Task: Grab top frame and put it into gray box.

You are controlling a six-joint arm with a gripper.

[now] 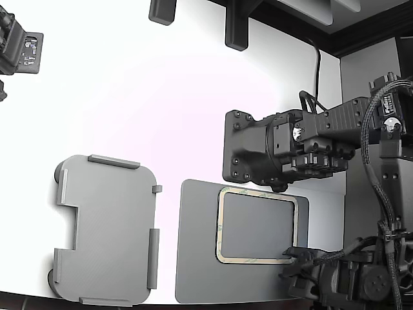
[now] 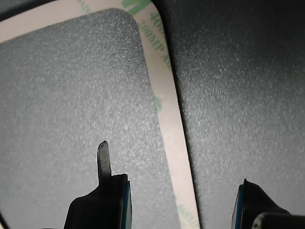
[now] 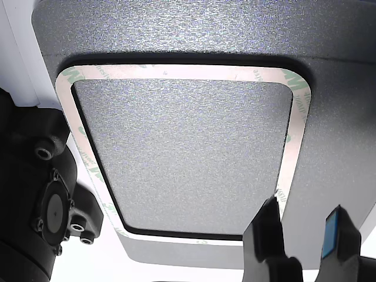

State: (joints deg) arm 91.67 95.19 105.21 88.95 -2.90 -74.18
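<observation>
The top frame [image 1: 257,225] is seen lying flat on a dark gray mat [image 1: 195,245] on the white surface [image 1: 161,97]. The gripper [image 2: 183,198] is held spread, its fingers astride one side strip of the frame. The gray box [image 1: 106,229] is set apart toward the exterior view's left.

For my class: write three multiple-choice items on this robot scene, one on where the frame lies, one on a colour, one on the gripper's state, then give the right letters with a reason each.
1. Where does the top frame lie?
A. in the gray box
B. flat on the dark mat
C. lifted in the gripper

2. What colour is the gray box?
A. light gray
B. red
C. black

3. How does the gripper stand?
A. shut on the frame
B. open, a finger on either side of the frame's strip
C. out of sight

Answers: 1 B, the frame rests on the dark mat. 2 A, the exterior view shows it. 3 B, the wrist view shows the gap.
</observation>
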